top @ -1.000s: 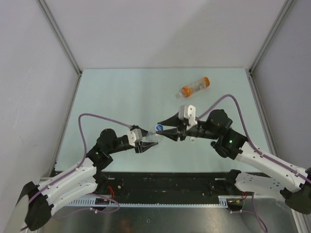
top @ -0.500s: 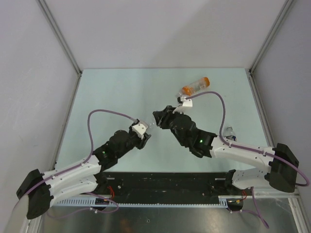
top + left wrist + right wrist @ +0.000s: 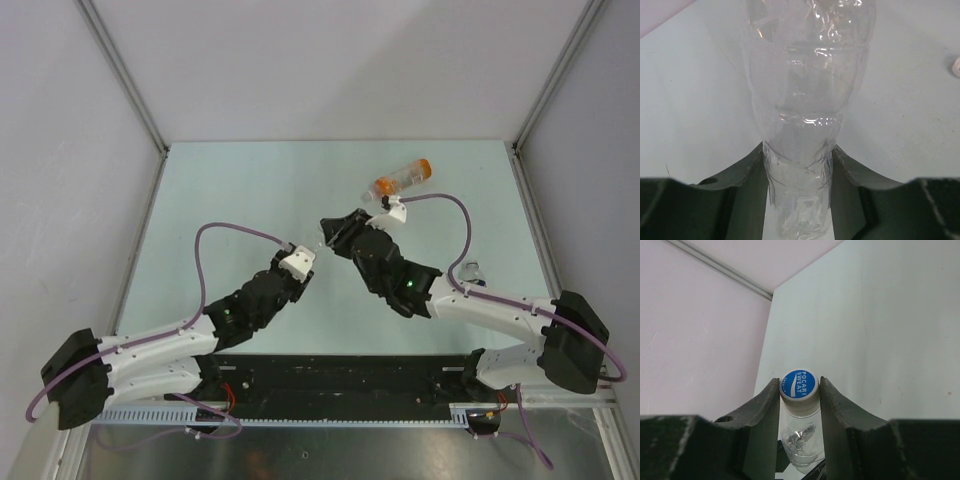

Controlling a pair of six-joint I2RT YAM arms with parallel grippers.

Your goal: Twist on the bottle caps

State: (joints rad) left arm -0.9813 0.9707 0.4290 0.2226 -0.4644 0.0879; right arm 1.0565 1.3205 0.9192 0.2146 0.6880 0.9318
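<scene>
A plain clear bottle [image 3: 807, 100] is held off the table between the two arms. My left gripper [image 3: 799, 170] is shut on its lower body; in the top view that left gripper [image 3: 312, 252] sits mid-table. A white bottle cap [image 3: 800, 385] with a blue printed top sits on the bottle's neck [image 3: 802, 440]. My right gripper [image 3: 800, 390] is shut on that cap, one finger on each side. From above, the right gripper [image 3: 328, 233] meets the left one head-on and hides most of the bottle.
An orange-tinted bottle [image 3: 402, 180] with a whitish cap lies on the far right of the table. Part of another clear bottle [image 3: 470, 272] shows behind the right forearm. A small white cap [image 3: 956, 66] lies on the table at the right edge of the left wrist view.
Both arms have swung round: the right elbow moved forward and inward and its wrist turned. The joined grippers and bottle shifted slightly farther from the bases. Both grips are unchanged.
</scene>
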